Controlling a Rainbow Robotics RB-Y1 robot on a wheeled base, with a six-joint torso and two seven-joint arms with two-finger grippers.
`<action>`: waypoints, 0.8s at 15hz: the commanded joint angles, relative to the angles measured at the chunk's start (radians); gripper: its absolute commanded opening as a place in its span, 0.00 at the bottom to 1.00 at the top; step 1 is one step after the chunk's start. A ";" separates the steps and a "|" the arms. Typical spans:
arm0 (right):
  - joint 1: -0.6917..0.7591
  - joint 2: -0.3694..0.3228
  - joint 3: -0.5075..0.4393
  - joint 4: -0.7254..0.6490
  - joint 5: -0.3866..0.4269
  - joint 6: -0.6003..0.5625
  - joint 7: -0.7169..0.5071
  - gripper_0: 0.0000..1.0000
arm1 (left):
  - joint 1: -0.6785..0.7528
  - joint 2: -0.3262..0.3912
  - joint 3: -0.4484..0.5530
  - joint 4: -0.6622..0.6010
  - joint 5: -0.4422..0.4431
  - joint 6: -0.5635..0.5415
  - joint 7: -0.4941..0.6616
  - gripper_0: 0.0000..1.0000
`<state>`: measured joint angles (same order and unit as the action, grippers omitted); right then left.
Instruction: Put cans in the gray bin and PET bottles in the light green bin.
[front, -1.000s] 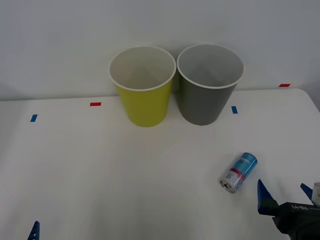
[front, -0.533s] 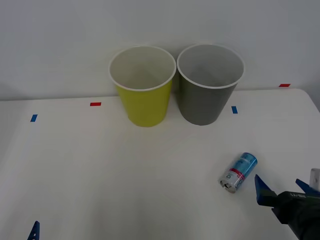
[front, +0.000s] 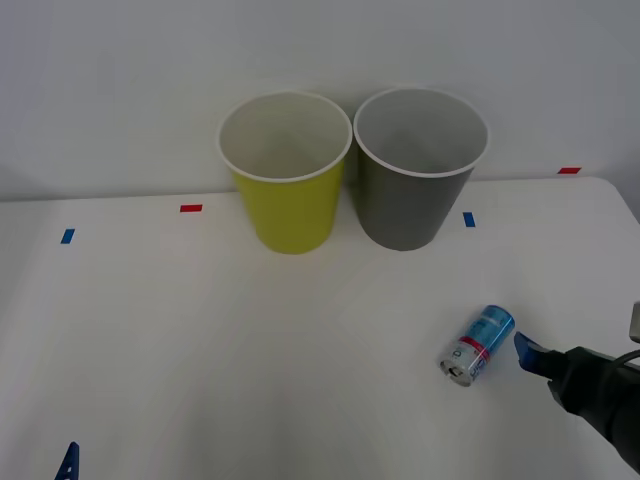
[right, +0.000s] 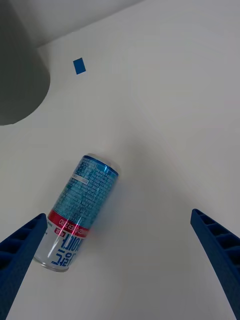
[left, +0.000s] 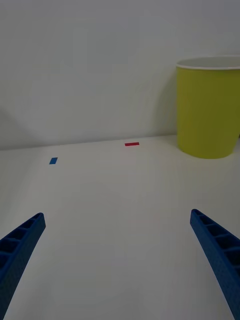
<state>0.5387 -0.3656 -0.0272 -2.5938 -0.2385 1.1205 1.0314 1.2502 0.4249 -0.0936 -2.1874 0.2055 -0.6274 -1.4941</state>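
Note:
The light-blue can (front: 476, 345) lies on its side on the white table at the front right, its silver end toward me. My right gripper (front: 535, 350) hovers just right of it, open; in the right wrist view the can (right: 80, 212) lies ahead of the gripper (right: 119, 216), nearer one finger, untouched. The light green bin (front: 290, 200) and the gray bin (front: 408, 200) stand upright side by side at the back. My left gripper (left: 117, 215) is open and raised at the front left, facing the light green bin (left: 210, 115). PET bottles are out of view.
Small tape marks dot the table (front: 200, 350): red tape (front: 190, 208) and blue tape (front: 67, 236) at the back left, blue tape (front: 468, 219) by the gray bin (right: 17, 75), red tape (front: 568, 171) at the back right. A wall rises behind the bins.
My right gripper has moved forward from the front right corner and now sits close beside the can. The can, bins and left arm have not moved.

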 joint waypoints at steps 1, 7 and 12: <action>-0.089 -0.047 -0.014 0.001 -0.056 0.142 -0.119 1.00 | 0.000 0.000 0.000 0.000 0.000 0.000 0.000 1.00; -0.244 -0.139 -0.019 0.066 -0.190 0.282 -0.360 1.00 | 0.000 0.000 0.000 0.000 0.000 0.000 0.000 1.00; -0.376 -0.239 0.023 0.228 -0.262 0.283 -0.424 1.00 | 0.000 0.000 0.000 0.000 0.000 0.000 0.000 1.00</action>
<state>0.1847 -0.5865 -0.0195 -2.3912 -0.4914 1.4033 0.6325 1.2502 0.4249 -0.0936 -2.1875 0.2055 -0.6274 -1.4941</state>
